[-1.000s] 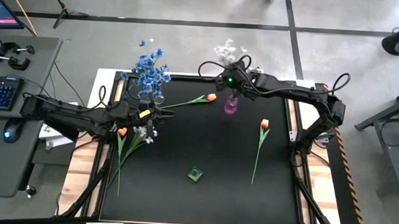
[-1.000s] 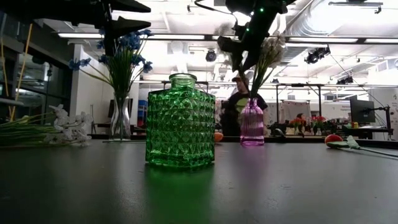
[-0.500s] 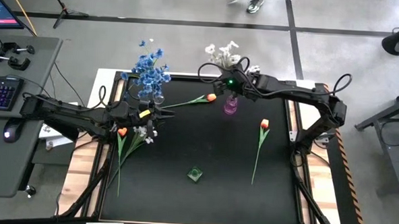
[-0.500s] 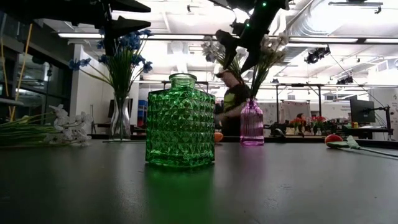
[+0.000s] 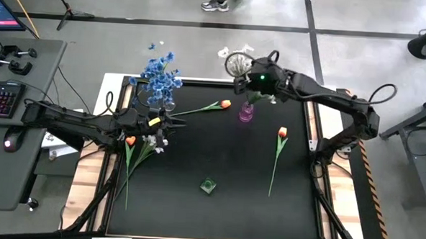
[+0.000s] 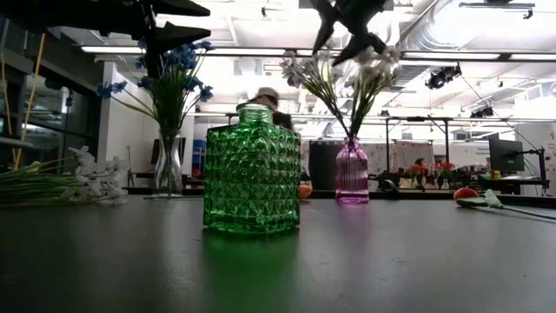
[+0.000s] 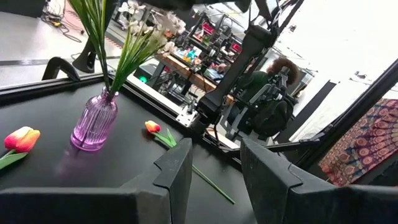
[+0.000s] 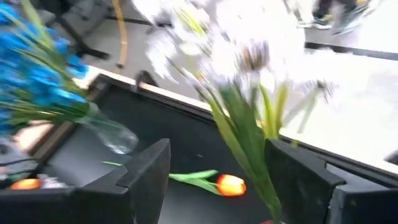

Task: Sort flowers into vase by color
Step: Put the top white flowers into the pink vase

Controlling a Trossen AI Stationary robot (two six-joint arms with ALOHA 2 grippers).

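White flowers stand with their stems in the purple vase at the table's far middle. My right gripper hangs open just above their blossoms, with the stems showing beyond the gap between its fingers. Blue flowers stand in a clear vase at the far left. One orange tulip lies between the two vases, another at the right. More flowers lie at the left beside my left gripper, which is open, level and holds nothing.
A green glass vase stands with nothing in it near the table's front middle. A desk with keyboard and mouse stands left of the table. A person moves in the room behind the table.
My right gripper has opened, let go of the white flowers' stems and risen above the purple vase, tipping more level. The white flowers have spread apart in the vase. Behind the table a person has walked toward the left.
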